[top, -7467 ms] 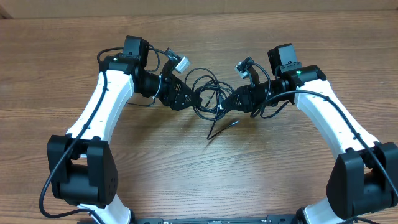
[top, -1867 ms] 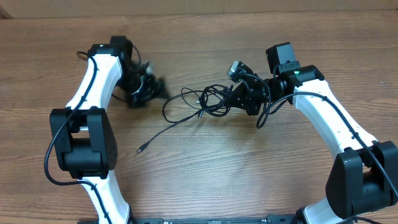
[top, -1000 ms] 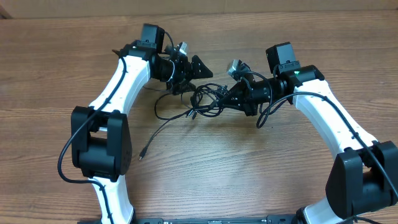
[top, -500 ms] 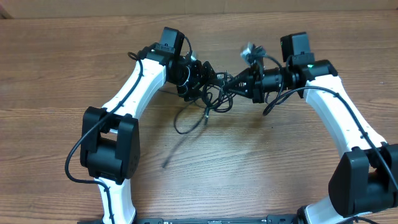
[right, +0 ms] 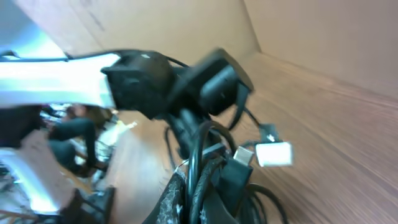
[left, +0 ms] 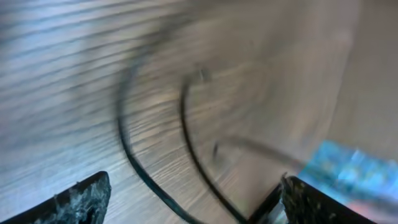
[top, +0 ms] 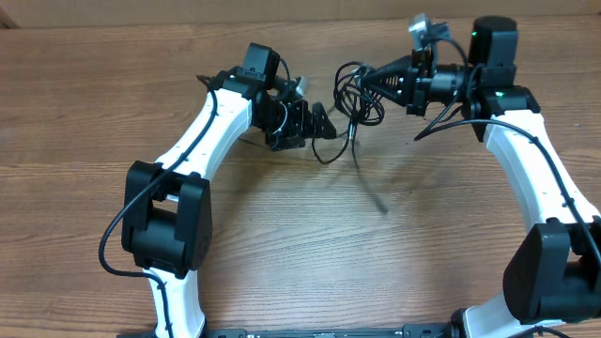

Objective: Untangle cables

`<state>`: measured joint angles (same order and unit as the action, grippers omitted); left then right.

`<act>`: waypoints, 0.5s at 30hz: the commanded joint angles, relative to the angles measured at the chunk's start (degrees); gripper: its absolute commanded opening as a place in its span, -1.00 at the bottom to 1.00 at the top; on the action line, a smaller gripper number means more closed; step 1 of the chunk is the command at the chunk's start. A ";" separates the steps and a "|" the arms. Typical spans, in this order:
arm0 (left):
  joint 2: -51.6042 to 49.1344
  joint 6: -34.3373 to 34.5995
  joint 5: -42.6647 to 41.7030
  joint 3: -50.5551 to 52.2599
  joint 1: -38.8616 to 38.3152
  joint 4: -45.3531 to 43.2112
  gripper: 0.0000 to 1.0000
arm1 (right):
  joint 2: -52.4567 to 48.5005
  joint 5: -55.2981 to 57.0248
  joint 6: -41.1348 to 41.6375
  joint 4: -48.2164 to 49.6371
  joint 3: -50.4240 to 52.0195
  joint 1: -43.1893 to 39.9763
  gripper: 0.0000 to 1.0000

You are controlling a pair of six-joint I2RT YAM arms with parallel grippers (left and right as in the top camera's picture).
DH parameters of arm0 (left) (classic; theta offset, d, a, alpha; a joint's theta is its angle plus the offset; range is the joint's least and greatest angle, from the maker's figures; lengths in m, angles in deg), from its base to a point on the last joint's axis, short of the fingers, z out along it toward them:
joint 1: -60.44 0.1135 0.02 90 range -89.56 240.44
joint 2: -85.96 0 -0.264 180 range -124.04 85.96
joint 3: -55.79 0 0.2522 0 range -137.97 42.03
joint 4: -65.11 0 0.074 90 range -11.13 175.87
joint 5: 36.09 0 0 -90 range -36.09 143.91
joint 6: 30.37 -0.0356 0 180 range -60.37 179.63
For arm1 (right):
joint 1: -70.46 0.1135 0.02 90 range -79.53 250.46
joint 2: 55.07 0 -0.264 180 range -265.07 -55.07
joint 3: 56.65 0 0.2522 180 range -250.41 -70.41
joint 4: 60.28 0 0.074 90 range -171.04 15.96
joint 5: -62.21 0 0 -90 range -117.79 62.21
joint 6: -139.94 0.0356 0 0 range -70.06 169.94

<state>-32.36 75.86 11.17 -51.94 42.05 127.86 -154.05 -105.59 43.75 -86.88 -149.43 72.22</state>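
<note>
The cables [top: 355, 94] are thin black cords in a tangled bundle, held off the table at the back centre. My right gripper [top: 364, 83] is shut on the bundle. In the right wrist view the cords [right: 208, 168] run between my closed fingers, and a black plug [right: 273, 154] with a silver metal tip sticks out beside them. One blurred strand [top: 368, 178] hangs down toward the table. My left gripper [top: 321, 120] is open just left of the bundle. In the left wrist view two cord strands [left: 186, 143] cross the wood between my spread fingertips [left: 81, 198], not gripped.
The wooden table [top: 300, 253] lies under both arms. The left arm [top: 202, 122] reaches in from the left and the right arm [top: 526, 150] from the right. The left arm's wrist [right: 140, 78] shows close ahead in the right wrist view.
My right gripper has pulled the bundle up, back and to the right, away from the left gripper. A loose strand now swings below it. The left gripper has moved lower.
</note>
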 commanded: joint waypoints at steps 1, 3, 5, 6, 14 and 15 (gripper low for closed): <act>-0.46 -21.51 -9.35 0.15 -1.60 0.26 0.86 | 0.70 -8.09 5.86 0.76 -1.73 0.09 -0.93; -0.46 -29.09 -11.96 0.15 -2.12 0.11 0.87 | 0.70 -10.62 5.81 0.50 -1.73 0.15 -0.92; -0.46 -34.67 -11.30 0.15 -2.43 -0.28 0.82 | 0.70 -12.13 6.01 0.52 -1.73 0.15 -0.92; -0.46 -35.76 -10.25 0.15 -2.43 -0.66 0.77 | 0.70 -12.13 6.03 0.50 -1.73 0.13 -0.92; -0.37 -28.96 2.69 0.04 -0.46 -9.49 0.99 | 0.70 -12.13 6.01 -0.76 -1.73 0.09 -0.92; -0.37 -25.81 2.60 0.04 -0.15 -12.17 0.99 | 0.70 -12.13 6.01 -0.74 -1.73 0.09 -0.92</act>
<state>-32.36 46.22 10.16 -51.81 40.36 118.86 -154.02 -115.53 49.08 -87.64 -149.43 72.18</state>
